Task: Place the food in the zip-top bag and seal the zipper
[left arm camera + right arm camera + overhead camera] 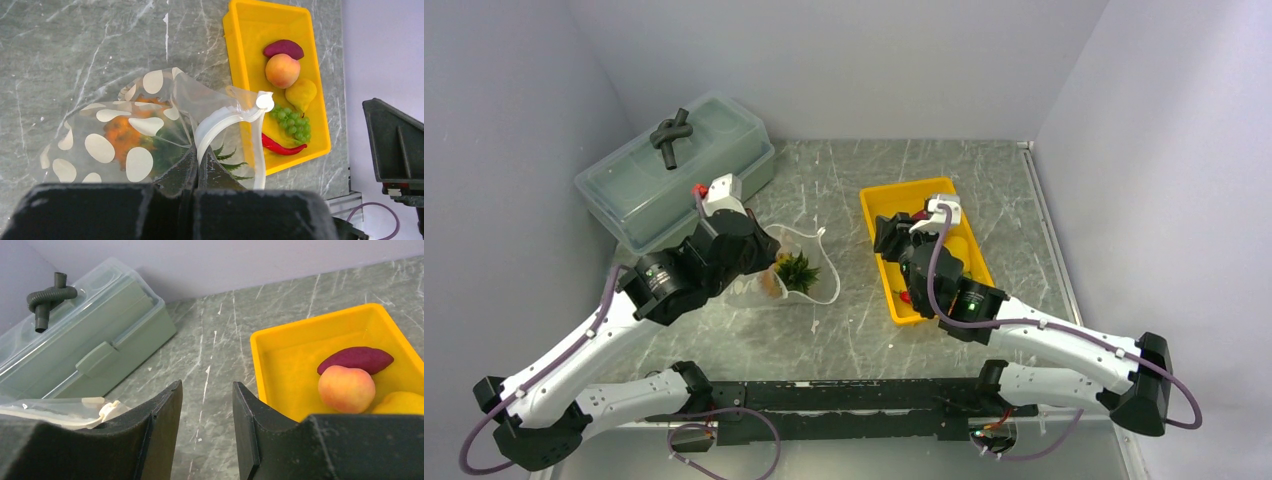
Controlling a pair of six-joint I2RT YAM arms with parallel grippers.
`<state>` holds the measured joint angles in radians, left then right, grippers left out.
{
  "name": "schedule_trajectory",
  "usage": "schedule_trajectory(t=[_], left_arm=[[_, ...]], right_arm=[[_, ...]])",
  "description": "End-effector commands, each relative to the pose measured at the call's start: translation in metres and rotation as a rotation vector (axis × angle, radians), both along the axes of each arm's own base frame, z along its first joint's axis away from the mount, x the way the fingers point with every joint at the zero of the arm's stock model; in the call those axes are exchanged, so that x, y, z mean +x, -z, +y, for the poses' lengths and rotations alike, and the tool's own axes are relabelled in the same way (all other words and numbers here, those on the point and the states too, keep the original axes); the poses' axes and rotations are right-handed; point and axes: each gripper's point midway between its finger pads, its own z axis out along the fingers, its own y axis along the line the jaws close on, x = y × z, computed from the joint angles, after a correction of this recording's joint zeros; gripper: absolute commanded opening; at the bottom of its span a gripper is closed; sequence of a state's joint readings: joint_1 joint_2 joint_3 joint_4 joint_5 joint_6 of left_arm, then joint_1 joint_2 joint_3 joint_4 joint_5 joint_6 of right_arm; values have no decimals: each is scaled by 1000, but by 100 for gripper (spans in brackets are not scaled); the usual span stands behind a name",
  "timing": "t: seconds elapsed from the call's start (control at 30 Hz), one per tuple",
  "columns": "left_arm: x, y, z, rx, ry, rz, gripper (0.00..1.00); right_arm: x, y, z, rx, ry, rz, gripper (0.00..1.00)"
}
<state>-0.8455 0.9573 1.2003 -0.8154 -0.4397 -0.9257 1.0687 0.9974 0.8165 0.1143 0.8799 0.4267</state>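
The left gripper (198, 162) is clamped on the mouth edge of the soft clear white-dotted plastic bag (115, 145), which lies on the grey marble table (75, 50) with an orange toy pineapple (120, 135) inside. Further right, a round peach (282, 70), a green grape bunch (290, 122) and a red chili (280, 146) lie in the rigid yellow tray (280, 25). The right gripper (205, 390) hangs at the tray's left edge, jaws apart and empty.

Yellow tray (270, 30); clear white-dotted bag (116, 131); red chili (282, 147).

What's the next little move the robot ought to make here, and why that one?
Probably move the right end effector left to the bag's free mouth edge and close on it. Its jaws stand open and empty by the tray, while the left end effector pinches the bag at its mouth edge, with only the pineapple inside.
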Motion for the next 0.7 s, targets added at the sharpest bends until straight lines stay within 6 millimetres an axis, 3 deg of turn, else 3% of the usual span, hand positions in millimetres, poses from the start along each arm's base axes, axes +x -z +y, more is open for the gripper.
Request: schedule_trajectory(t=[0.0, 0.4, 0.67], left_arm=[[5, -14, -6, -32, 33, -70, 0], [6, -5, -11, 7, 68, -58, 0], [6, -4, -8, 33, 72, -56, 0]], right_arm=[[5, -3, -1, -4, 11, -1, 45], [24, -4, 22, -53, 24, 28, 45], [26, -11, 26, -94, 24, 51, 45]])
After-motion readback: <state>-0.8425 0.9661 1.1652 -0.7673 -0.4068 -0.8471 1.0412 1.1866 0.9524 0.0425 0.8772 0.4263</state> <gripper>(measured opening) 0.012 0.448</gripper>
